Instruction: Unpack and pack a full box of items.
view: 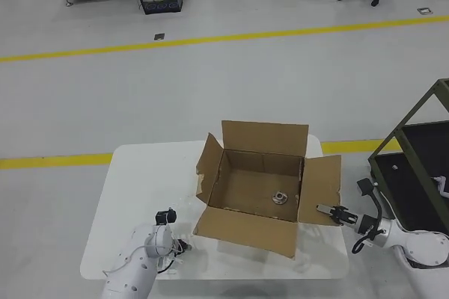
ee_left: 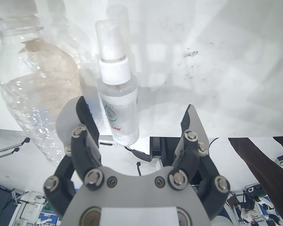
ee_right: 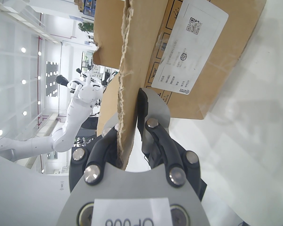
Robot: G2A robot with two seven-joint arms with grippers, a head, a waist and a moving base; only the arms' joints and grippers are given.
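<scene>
The top camera is looking down at a slant from above the arms, from well off, taking in the whole surface with the box at centre. The left arm is entering at 7 o'clock and the right arm at 4 o'clock.

The left wrist camera is sitting just behind the left claw. It is facing out between the spread fingers at the surface from close range, with a spray bottle and a clear bottle near the lens.

The right wrist camera is sitting just behind the right claw, facing along the box flap pinched between its fingers, very near the box.

The top and right wrist views are sharing the box. The top and left wrist views are sharing the surface's 7 o'clock area.
</scene>
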